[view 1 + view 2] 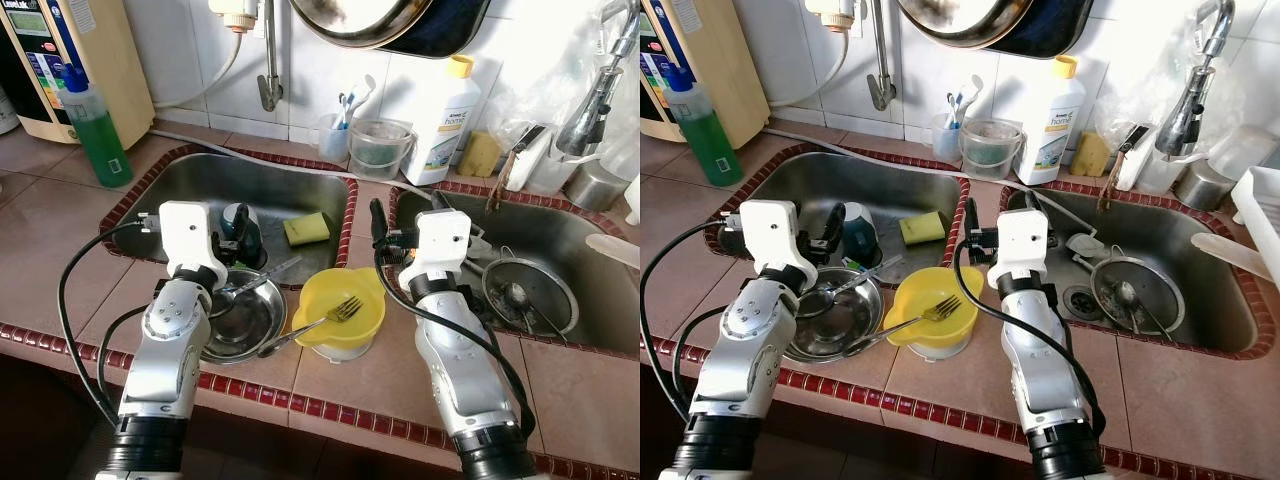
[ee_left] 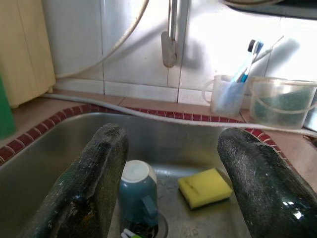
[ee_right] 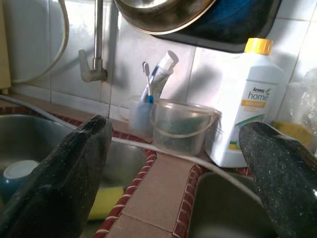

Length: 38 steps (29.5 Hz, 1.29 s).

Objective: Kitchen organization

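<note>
Nothing sorted yet: yellow plastic bowl (image 1: pixel 340 308) with metal fork (image 1: pixel 318 321) sits near, steel bowl (image 1: pixel 243 318) left. Left gripper (image 2: pixel 171 186) and right gripper (image 3: pixel 173 183) wide open, empty.

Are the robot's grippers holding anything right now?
No. The left gripper and the right gripper are both open and empty.

Left sink (image 1: pixel 180 185): mug (image 1: pixel 240 232), sponge (image 1: pixel 306 228)
Right sink (image 1: pixel 590 300): strainer (image 1: pixel 528 292)
Front counter: steel bowl (image 1: pixel 245 322) left of bowl (image 1: pixel 340 308) holding fork (image 1: pixel 335 312)
Behind: cup (image 1: pixel 332 135), tub (image 1: pixel 378 148), bottle (image 1: pixel 440 120)
</note>
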Motion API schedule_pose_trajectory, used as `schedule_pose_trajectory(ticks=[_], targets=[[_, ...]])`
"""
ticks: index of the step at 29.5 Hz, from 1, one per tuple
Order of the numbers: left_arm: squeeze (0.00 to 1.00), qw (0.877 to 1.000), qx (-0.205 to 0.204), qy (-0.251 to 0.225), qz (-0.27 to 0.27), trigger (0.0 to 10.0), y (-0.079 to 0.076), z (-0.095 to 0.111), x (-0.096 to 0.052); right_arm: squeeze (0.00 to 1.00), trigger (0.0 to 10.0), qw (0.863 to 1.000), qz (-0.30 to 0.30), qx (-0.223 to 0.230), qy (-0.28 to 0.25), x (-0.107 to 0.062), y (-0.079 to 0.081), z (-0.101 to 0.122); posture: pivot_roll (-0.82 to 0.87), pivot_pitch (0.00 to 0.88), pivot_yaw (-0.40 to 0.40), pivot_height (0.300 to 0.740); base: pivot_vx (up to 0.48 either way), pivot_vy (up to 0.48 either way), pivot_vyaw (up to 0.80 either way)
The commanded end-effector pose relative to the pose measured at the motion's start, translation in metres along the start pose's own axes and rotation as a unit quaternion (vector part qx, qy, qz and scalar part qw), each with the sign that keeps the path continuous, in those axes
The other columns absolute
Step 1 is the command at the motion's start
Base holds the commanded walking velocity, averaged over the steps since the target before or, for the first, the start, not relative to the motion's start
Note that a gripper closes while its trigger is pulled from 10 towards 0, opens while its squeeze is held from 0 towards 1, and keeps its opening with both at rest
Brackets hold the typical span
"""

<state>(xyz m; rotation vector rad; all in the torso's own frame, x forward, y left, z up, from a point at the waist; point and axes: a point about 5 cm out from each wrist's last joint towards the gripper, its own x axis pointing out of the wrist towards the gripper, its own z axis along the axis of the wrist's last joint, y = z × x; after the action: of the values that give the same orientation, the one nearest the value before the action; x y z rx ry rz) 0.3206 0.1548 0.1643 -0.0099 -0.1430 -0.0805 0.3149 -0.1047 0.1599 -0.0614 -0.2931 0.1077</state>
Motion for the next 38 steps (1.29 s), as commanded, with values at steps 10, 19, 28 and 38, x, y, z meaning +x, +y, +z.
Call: schedule_pose_trajectory(ticks=[10,19,28,38], targets=[[0.0,1.0,-0.001,-0.002,-0.012,10.0,-0.0027,0.0051,0.0007,0.0,10.0,1.0,-0.002,-0.006,0.001,0.0001,-0.0028,-0.0002,-0.18,0.0,-0.03,0.74,0.0,0.0,0.0],[0.0,1.0,-0.002,-0.001,-0.019,10.0,-0.0049,0.0072,0.0031,0.0,10.0,1.0,-0.006,-0.007,0.003,0.0002,-0.0044,-0.0008,-0.19,0.0,-0.025,0.74,0.0,0.0,0.0],[0.0,1.0,-0.001,-0.002,-0.021,10.0,-0.0051,0.0089,0.0034,0.0,10.0,1.0,-0.005,-0.005,0.004,-0.0013,-0.0033,-0.0012,-0.18,0.006,-0.025,0.74,0.0,0.0,0.0],[0.0,1.0,-0.005,0.002,-0.022,10.0,-0.0053,0.0085,0.0021,0.0,10.0,1.0,-0.004,-0.005,0.007,-0.0028,-0.0028,-0.0025,-0.18,0.013,-0.029,0.74,0.0,0.0,0.0]])
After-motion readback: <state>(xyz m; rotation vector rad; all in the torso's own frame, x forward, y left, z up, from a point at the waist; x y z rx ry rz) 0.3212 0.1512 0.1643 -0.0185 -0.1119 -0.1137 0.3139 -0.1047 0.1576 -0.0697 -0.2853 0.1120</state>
